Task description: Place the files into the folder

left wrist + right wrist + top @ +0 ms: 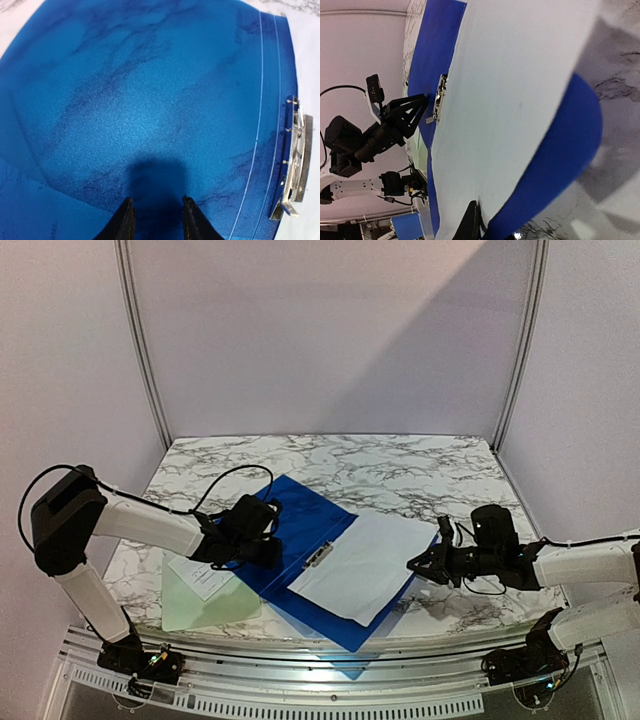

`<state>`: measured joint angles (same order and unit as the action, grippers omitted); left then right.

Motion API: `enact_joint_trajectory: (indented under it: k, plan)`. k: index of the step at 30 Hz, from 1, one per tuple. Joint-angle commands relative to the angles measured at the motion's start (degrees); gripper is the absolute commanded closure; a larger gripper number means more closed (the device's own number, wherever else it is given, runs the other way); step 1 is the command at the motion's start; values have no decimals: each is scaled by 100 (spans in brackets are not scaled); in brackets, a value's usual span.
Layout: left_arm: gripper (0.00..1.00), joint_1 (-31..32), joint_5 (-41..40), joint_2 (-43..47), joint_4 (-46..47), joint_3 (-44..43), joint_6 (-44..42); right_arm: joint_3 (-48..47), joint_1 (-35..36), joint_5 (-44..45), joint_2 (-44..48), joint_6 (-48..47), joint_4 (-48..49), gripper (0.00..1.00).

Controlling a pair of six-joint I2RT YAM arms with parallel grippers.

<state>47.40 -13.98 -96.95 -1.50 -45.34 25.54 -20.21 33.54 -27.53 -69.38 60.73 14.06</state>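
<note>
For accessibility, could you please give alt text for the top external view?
An open blue folder on a marble table holds a white sheet. The left gripper is over its bare half, the right gripper at the sheet's edge.

Your light is bright but uneven. The left gripper (157,200) shadows the glossy folder (150,100) softly, and the table (615,100) beside it blurs.

On my screen the folder (150,100) reads as glossy deep-blue plastic with a fine grainy sparkle, its clip (295,160) as bright bare metal, the large sheet (520,100) as smooth matt white paper, and the table (400,465) as a smooth marble-patterned top.
</note>
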Motion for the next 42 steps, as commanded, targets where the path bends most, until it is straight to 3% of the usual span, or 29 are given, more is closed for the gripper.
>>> enact_joint_trajectory:
  k: [1,10,19,27,30,35,42]
  plan:
    - [67,-81,232,118,-345,223,74,-237,30,258,-171,-149,-348,98]
    - [63,-70,292,593,-546,139,-26,-1104,-72,765,-353,-732,-1825,100]
    - [39,-73,311,1250,-800,30,-133,-2087,-546,761,-641,-1570,-3429,100]
    - [22,-81,138,1577,-868,-8,-305,-3290,-918,1042,-1106,-2979,-5380,100]
    - [15,-118,19,1538,-862,-72,-358,-3549,-1090,1102,-1180,-3381,-5819,100]
    - [13,-263,8,1257,-851,-293,-461,-3939,-1254,1656,-1259,-3775,-6326,100]
    - [10,-717,570,769,-718,-702,-701,-4522,-1463,2329,-1530,-4405,-6794,100]
